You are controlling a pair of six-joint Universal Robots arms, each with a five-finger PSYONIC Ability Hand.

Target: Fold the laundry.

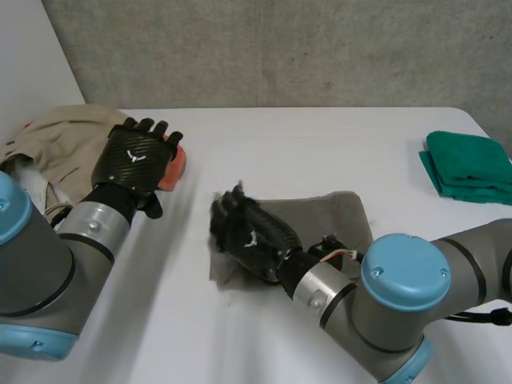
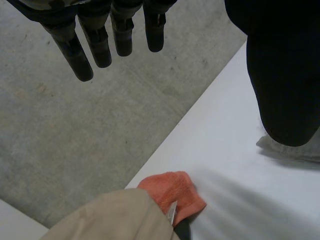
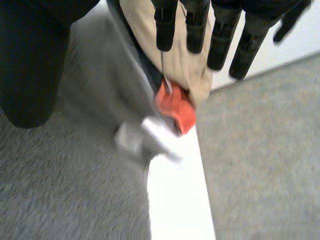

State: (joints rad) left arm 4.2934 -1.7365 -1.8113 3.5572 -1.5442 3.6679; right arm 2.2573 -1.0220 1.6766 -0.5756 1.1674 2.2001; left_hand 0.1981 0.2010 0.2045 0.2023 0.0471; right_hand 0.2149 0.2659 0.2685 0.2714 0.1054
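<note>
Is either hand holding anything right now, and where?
Nothing is held. The left hand hangs open above the orange terry cloth; the right hand is open over the flat grey cloth.

text: nothing readable anywhere
left hand (image 1: 134,160): small white squiggle on the back, not legible
right hand (image 1: 256,237): same deal

A white tabletop (image 1: 304,152) spans the scene, its far edge running along a rough grey concrete wall (image 1: 280,48). A plain white panel (image 1: 32,48) stands at the wall's left end, beside the tabletop.
</note>
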